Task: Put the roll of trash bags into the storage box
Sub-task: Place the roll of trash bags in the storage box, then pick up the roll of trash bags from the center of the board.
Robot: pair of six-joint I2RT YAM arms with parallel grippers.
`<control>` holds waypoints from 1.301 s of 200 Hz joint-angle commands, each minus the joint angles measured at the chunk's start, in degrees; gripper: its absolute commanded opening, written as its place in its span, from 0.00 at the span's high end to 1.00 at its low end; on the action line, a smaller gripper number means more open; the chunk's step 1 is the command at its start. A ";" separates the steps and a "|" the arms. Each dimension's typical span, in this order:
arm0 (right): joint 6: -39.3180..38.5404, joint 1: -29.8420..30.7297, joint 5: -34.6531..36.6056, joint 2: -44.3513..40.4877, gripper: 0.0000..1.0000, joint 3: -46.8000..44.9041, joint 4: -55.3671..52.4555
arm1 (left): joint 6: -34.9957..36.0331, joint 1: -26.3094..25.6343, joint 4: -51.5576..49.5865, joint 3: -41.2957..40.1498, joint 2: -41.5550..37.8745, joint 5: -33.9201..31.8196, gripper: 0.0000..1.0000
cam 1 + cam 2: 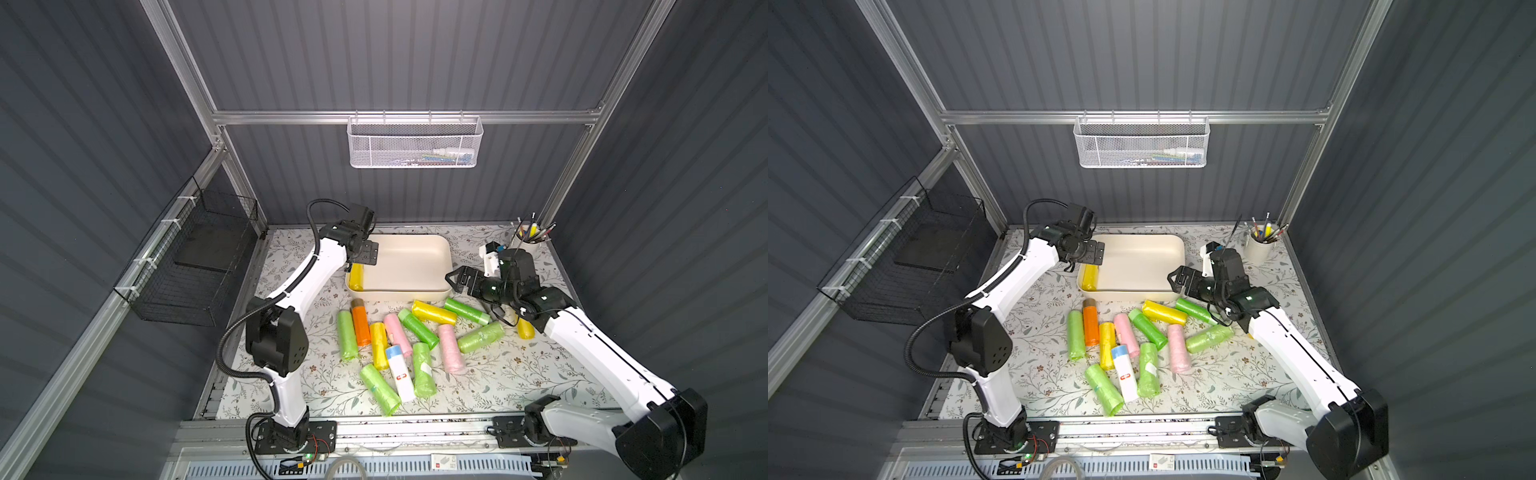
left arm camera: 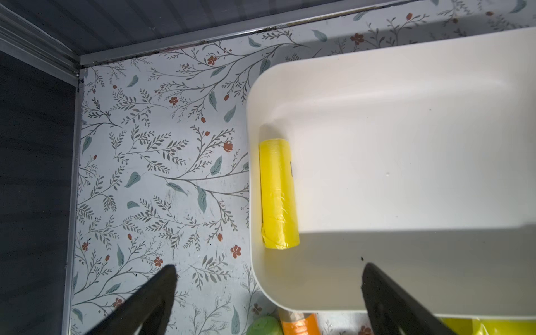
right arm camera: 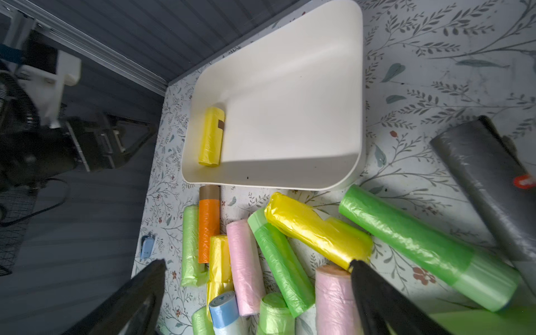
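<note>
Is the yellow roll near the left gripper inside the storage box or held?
Inside, not held. The yellow roll lies flat on the storage box floor against a side wall; the left gripper hangs open and empty.

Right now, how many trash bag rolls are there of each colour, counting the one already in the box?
yellow rolls: 4
green rolls: 6
pink rolls: 2
orange roll: 1
white and blue roll: 1
dark grey roll: 1
Total: 15
</note>
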 commanded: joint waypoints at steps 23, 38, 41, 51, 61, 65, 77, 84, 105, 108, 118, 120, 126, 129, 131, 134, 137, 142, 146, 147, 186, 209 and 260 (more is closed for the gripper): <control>-1.73 3.09 5.79 3.50 0.01 4.62 -6.23 | -3.67 0.05 0.62 -11.43 -11.45 5.09 0.00; -1.49 4.47 7.38 4.21 0.01 5.92 -7.49 | -5.27 0.05 2.43 -16.28 -16.49 6.35 0.00; -1.41 4.80 7.79 4.28 0.01 6.03 -7.62 | -5.60 0.05 3.04 -17.43 -17.72 6.81 0.00; -0.90 6.00 8.99 4.34 0.01 6.35 -7.99 | -6.72 0.05 5.34 -22.32 -21.09 8.49 0.00; -0.40 7.30 10.02 4.58 0.01 6.53 -8.19 | -7.36 0.11 7.03 -25.71 -24.17 9.92 0.00; -0.19 7.84 10.44 4.58 0.01 6.57 -8.33 | -7.61 0.14 7.28 -26.81 -25.06 10.28 0.00; 0.66 9.76 12.02 4.92 0.01 6.58 -8.71 | -8.33 0.14 7.75 -29.70 -27.44 10.81 0.00; 1.01 10.82 12.91 5.12 0.01 6.50 -8.77 | -8.48 0.14 8.36 -31.40 -28.58 11.53 0.00; 2.16 13.82 15.56 5.68 0.01 5.61 -9.33 | -9.96 0.14 11.44 -36.81 -31.92 15.45 0.00; 2.26 14.20 16.00 5.71 0.01 5.40 -9.41 | -10.18 0.14 11.97 -37.55 -32.46 16.33 0.00; 2.38 15.50 17.32 5.51 0.01 4.62 -9.62 | -10.98 0.14 13.54 -39.45 -33.96 18.99 0.00; 2.39 15.71 17.47 5.45 0.01 4.46 -9.72 | -11.17 0.14 13.90 -39.77 -34.30 19.48 0.00; 2.53 16.22 18.14 5.26 0.01 4.01 -10.05 | -11.72 0.14 14.83 -40.73 -35.29 20.87 0.00; 2.68 16.49 18.45 5.12 0.01 3.81 -10.13 | -11.96 0.14 15.36 -41.31 -35.80 21.40 0.00; 2.71 16.66 18.63 4.98 0.01 3.54 -10.26 | -12.20 0.14 15.74 -41.62 -36.15 21.75 0.00; 2.85 16.85 18.78 4.80 0.01 3.19 -10.48 | -12.47 0.14 16.20 -42.07 -36.70 22.19 0.00; 3.03 17.04 19.01 4.66 0.01 2.85 -10.60 | -12.79 0.14 16.64 -42.49 -37.18 22.66 0.00; 3.29 17.30 19.24 4.18 0.01 2.23 -10.82 | -13.09 0.14 17.23 -43.28 -38.04 23.20 0.00; 3.48 17.47 19.44 3.93 0.01 1.71 -11.00 | -13.31 0.16 17.76 -43.91 -38.64 23.64 0.00; 3.51 17.50 19.44 3.87 0.01 1.64 -11.04 | -13.38 0.15 17.81 -44.08 -38.83 23.75 0.00; 6.69 18.59 22.56 -1.45 0.01 -4.16 -13.49 | -14.71 0.14 19.54 -47.79 -42.20 28.07 0.00; 8.96 18.79 22.71 -5.52 0.01 -6.78 -14.88 | -17.23 0.14 22.96 -51.50 -43.92 32.61 0.00; 11.71 19.56 22.95 -8.32 0.02 -10.85 -17.16 | -19.34 0.14 25.92 -56.70 -45.57 34.06 0.00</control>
